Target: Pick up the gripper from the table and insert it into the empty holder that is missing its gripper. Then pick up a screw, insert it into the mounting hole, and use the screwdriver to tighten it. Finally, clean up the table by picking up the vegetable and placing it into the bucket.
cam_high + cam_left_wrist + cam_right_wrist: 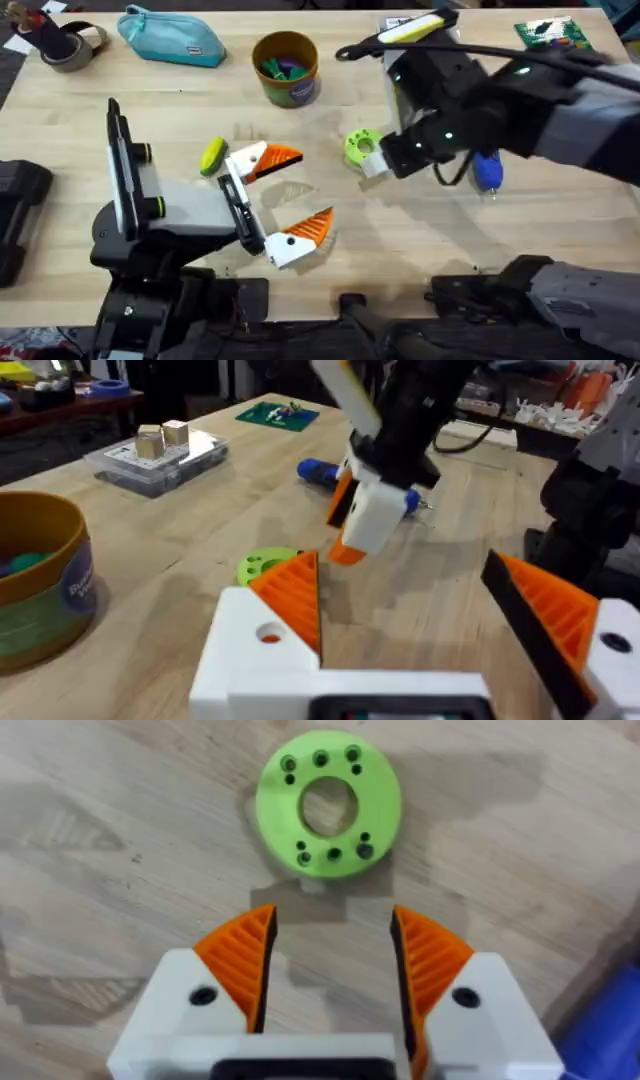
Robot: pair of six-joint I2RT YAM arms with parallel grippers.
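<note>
The gripper, a lime-green disc (360, 146) (328, 803) (262, 566) with dark holes, lies flat on the table (330, 110). My right gripper (373, 162) (330, 955) hangs just above it, open, with the disc just beyond its orange pads (240, 952). My left gripper (290, 195) (420, 605) is open and empty, to the left of the disc. The yellow-green vegetable (213, 155) lies beside its upper finger. The blue screwdriver (487, 170) (320, 472) lies under the right arm. The bucket (285, 68) (35, 575) stands at the back. The holder and the screw are out of view.
A teal pouch (170, 38) and a tape roll (65, 45) lie at the back left. A green board (550, 35) (278, 414) is at the back right. Wooden blocks sit on a clear box (160, 455). A cable arcs over the right arm.
</note>
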